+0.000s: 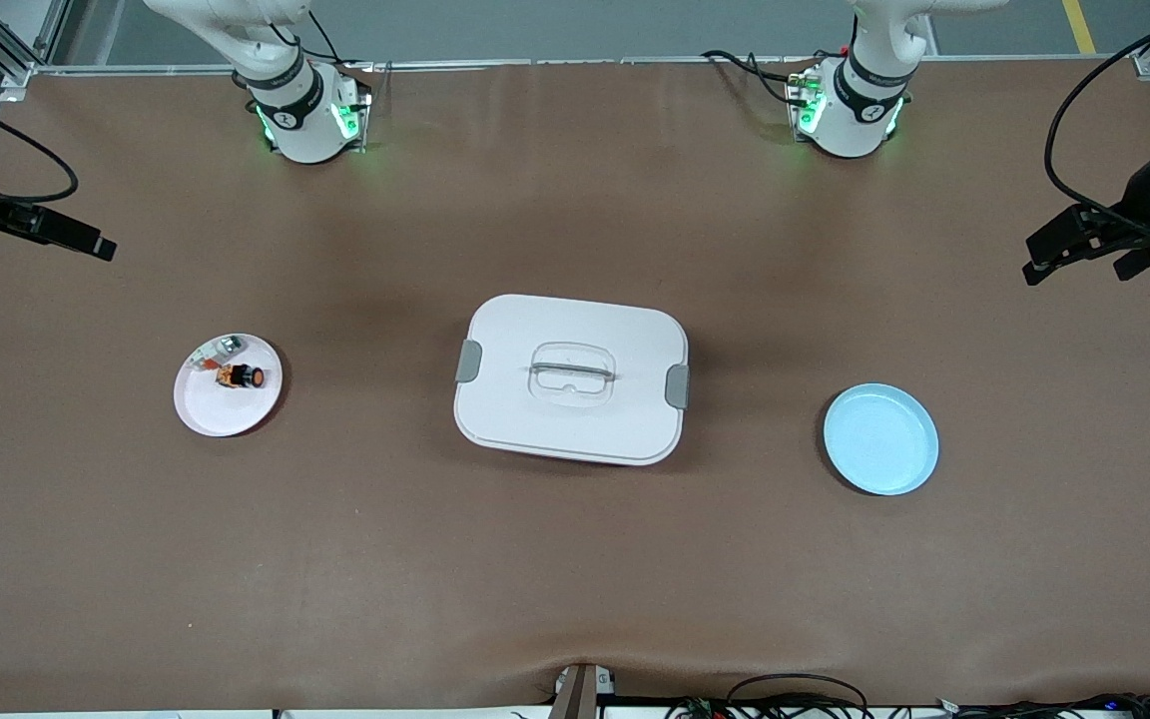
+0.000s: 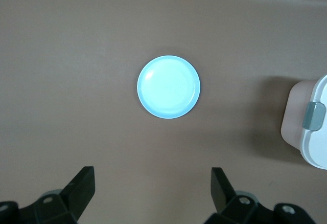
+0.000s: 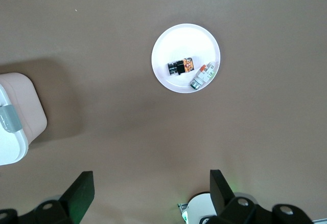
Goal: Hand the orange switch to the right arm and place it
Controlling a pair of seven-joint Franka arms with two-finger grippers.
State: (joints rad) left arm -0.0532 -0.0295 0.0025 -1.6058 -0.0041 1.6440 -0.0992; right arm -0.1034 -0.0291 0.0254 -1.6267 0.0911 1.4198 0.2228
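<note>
The orange switch [image 1: 241, 376] lies on its side on a small white plate [image 1: 226, 414] toward the right arm's end of the table, its black cap showing. It also shows in the right wrist view [image 3: 182, 66] on the plate [image 3: 179, 40]. My right gripper [image 1: 86, 240] is open and empty, high over the table's edge at that end; its open jaws also show in its wrist view [image 3: 152, 179]. My left gripper [image 1: 1054, 250] is open and empty, high over the table at the left arm's end, and also shows in its wrist view [image 2: 152, 175].
A small silvery-clear piece with a red bit [image 1: 216, 352] lies beside the switch on the white plate. A white lidded box [image 1: 571, 377] with grey latches stands mid-table. A light blue plate [image 1: 880, 439] with nothing on it sits toward the left arm's end, also in the left wrist view [image 2: 168, 86].
</note>
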